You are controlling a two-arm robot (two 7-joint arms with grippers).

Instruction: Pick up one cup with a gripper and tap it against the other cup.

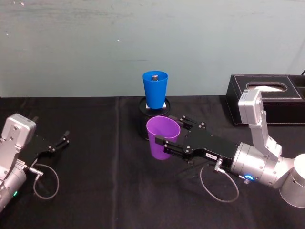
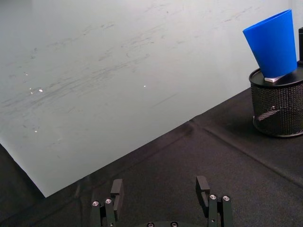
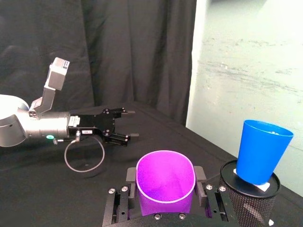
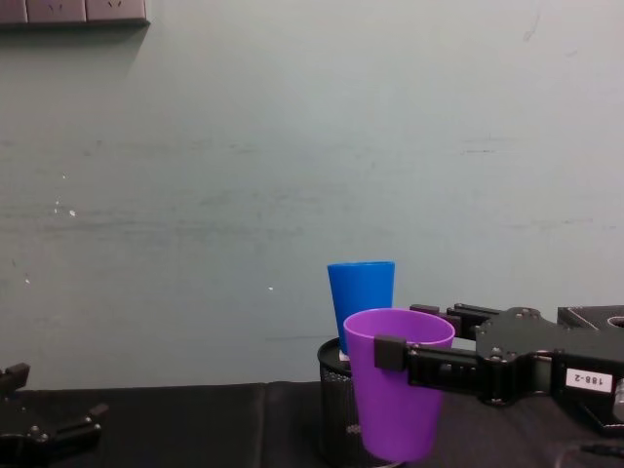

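The purple cup (image 1: 162, 139) is upright, mouth up, with my right gripper (image 1: 172, 131) shut on it, one finger on each side just below the rim. It hangs low over the black cloth, close in front of the blue cup (image 1: 155, 90) and apart from it. The blue cup stands on a black mesh holder (image 1: 153, 108) near the wall, its rim higher than the purple one. The right wrist view has the purple cup (image 3: 164, 184) between the fingers (image 3: 200, 176) and the blue cup (image 3: 261, 151) beyond. My left gripper (image 1: 64, 138) rests open at the far left.
A black tissue box (image 1: 267, 98) stands at the back right, behind the right arm. The pale wall (image 1: 152, 43) rises straight behind the mesh holder. Cable loops (image 1: 219, 183) hang under both wrists. Bare black cloth (image 1: 100, 157) lies between the two arms.
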